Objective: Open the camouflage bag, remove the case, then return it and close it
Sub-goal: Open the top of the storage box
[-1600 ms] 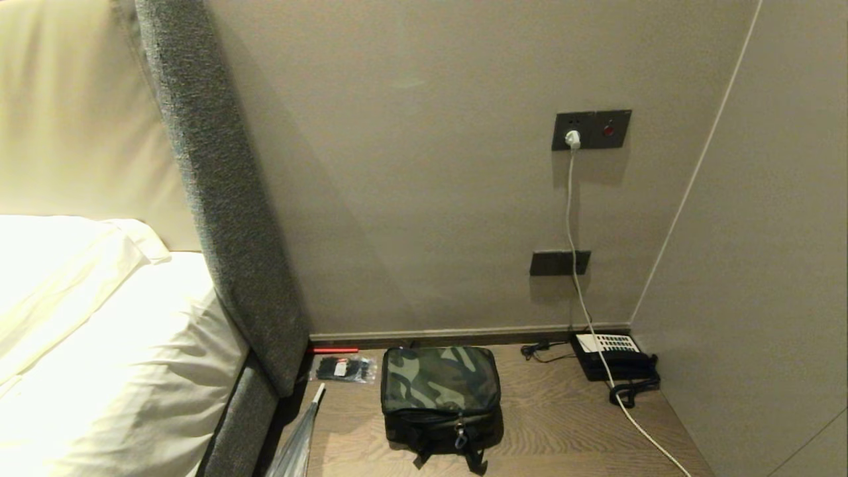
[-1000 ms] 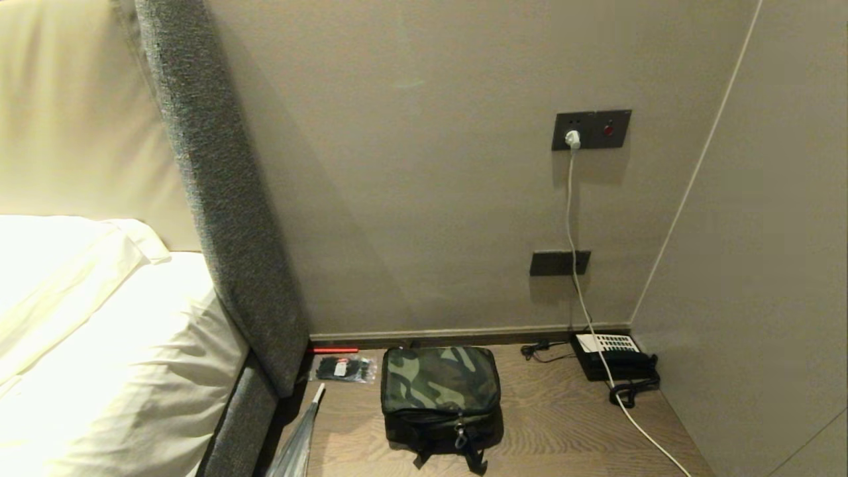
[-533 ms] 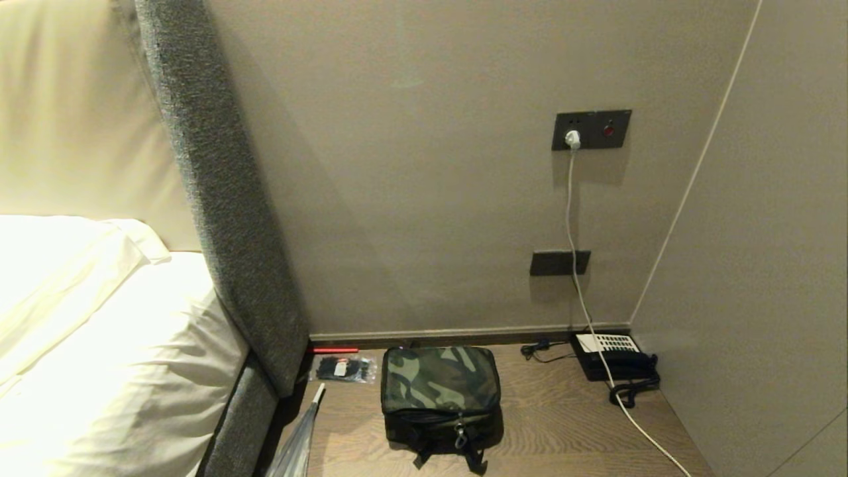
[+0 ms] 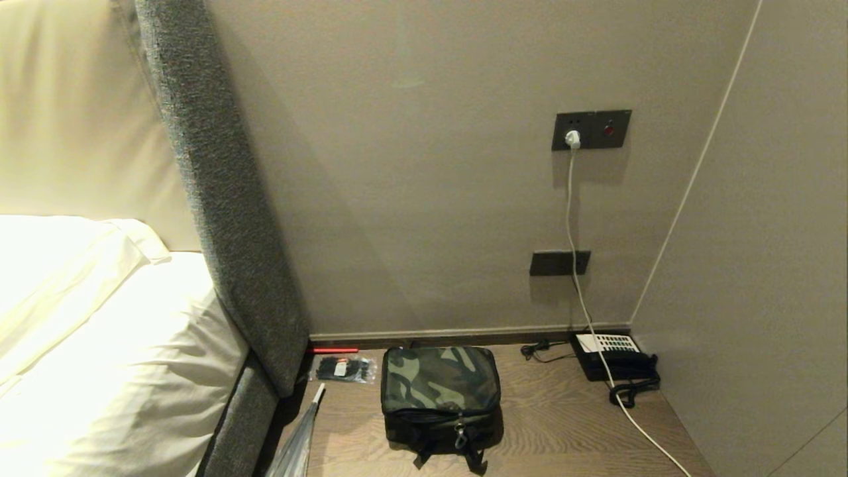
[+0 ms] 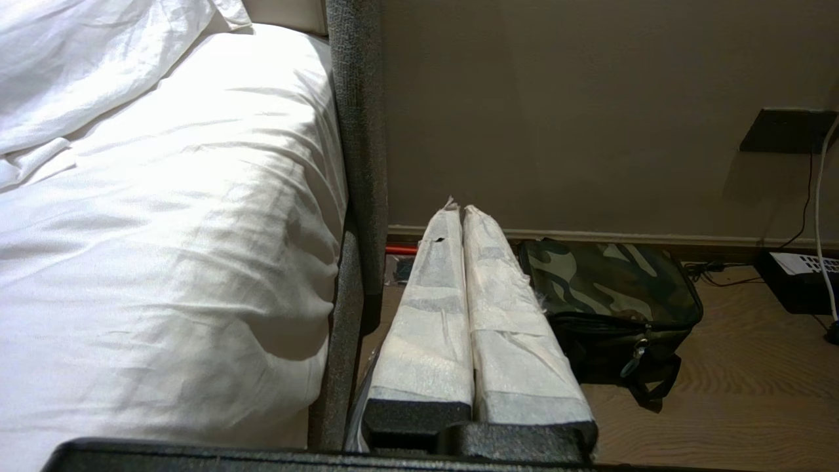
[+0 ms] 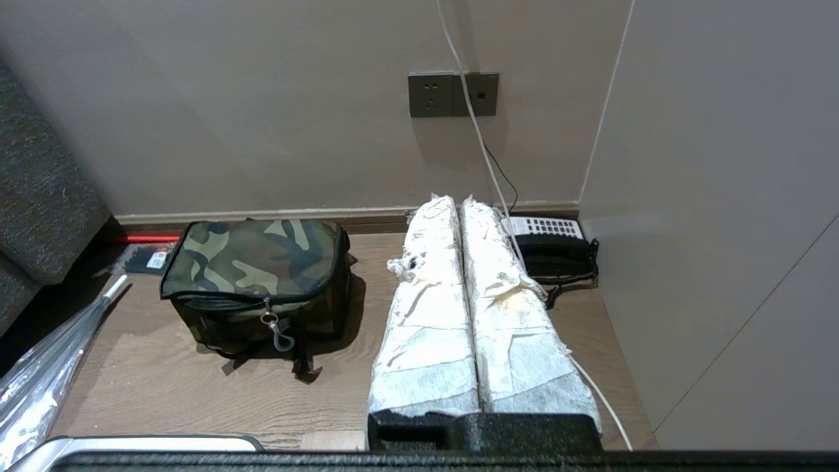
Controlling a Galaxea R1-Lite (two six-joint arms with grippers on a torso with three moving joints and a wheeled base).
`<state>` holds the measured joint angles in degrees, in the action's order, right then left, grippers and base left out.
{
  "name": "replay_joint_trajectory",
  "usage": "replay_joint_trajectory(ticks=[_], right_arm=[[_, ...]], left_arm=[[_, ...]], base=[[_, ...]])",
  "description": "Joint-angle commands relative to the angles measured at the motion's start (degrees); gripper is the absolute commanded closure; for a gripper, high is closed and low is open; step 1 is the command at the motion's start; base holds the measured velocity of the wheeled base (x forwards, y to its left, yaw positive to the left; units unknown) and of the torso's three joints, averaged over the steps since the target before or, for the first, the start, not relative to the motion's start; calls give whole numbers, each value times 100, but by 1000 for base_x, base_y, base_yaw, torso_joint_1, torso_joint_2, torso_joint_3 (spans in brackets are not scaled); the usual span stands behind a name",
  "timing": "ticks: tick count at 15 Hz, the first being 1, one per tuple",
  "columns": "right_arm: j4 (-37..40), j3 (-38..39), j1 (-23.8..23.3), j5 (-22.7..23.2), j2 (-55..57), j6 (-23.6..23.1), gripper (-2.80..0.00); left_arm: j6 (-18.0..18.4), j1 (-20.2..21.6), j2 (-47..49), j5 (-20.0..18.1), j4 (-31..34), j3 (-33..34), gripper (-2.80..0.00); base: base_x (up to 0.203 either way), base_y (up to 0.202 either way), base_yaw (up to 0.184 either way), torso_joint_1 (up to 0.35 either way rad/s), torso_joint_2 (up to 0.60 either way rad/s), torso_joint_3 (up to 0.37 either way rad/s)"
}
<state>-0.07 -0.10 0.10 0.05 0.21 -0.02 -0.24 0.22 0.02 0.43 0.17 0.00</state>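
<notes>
Fingers on the left gripper (image 5: 462, 208) and right gripper (image 6: 455, 200) are sitting pressed together, gripping nothing. Camouflage bag (image 4: 440, 391) is lying zipped at lower centre; its small pull risks slipping from padded fingertips.

Bag sitting in the middle of the floor, between the bed and the telephone.

The camouflage bag (image 4: 440, 394) is standing on the floor (image 4: 556, 424), a little before the wall (image 4: 424, 199). A packet of cable ties (image 4: 342, 369) is lying just beside the bag, on its left, and the bed (image 4: 99, 344) is standing further left, with the headboard (image 4: 218, 199) rising between bed and wall. A folded umbrella (image 4: 298, 440) is lying beside the bed frame, left of the bag and nearer to the robot. The telephone (image 4: 613, 361) is sitting in the right corner, well apart from the bag. A cable (image 4: 571, 218) is hanging from the wall socket (image 4: 591, 130) above, passing over the telephone and running along the floor.
</notes>
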Motion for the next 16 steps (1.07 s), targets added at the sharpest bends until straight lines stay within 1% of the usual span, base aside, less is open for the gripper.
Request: replay_joint_trajectory(ticks=[1,16], right_arm=[[-1,1,0,4,6,-7,0],[-1,1,5,4,6,-7,0]], left_arm=[[-2,4,-11,1,1,18,0],[-2,4,-11,1,1,18,0]], base=[[0,0,0,0,0,0],[0,0,0,0,0,0]])
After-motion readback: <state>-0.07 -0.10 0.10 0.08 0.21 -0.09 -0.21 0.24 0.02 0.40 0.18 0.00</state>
